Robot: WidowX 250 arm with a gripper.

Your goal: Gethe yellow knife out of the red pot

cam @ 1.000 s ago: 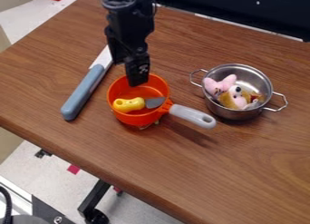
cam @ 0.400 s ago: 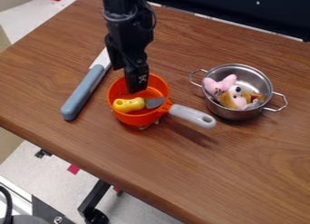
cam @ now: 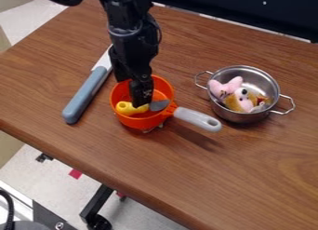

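Blue-handled knife (cam: 84,96): lies flat on the desk (cam: 248,154), left of the red pot (cam: 140,124). If the arm swings left at low height, it could strike this knife and shift it.

Yellow knife (cam: 127,109): rests inside the red pot, handle to the left, grey blade to the right. A grip taken too near the handle's end could let the knife pivot or slip out.

End effector (cam: 130,92): at the red pot, fingers spread, nothing pinched; one finger overlaps the yellow handle in view. Contact cannot be confirmed. Excess downward travel could press the knife into the pot floor. Closing off-centre could catch the rim and tip the pot; the small item (cam: 153,128) at its base may reduce stability.

Steel pot (cam: 238,117): right of the red pot's grey handle. If the red pot rotates, that handle could knock it.

Count: one blue-handled knife, one red pot, one yellow knife, one end effector, one small item (type unclear), one steel pot, plush toys (cam: 241,101) apparently two.
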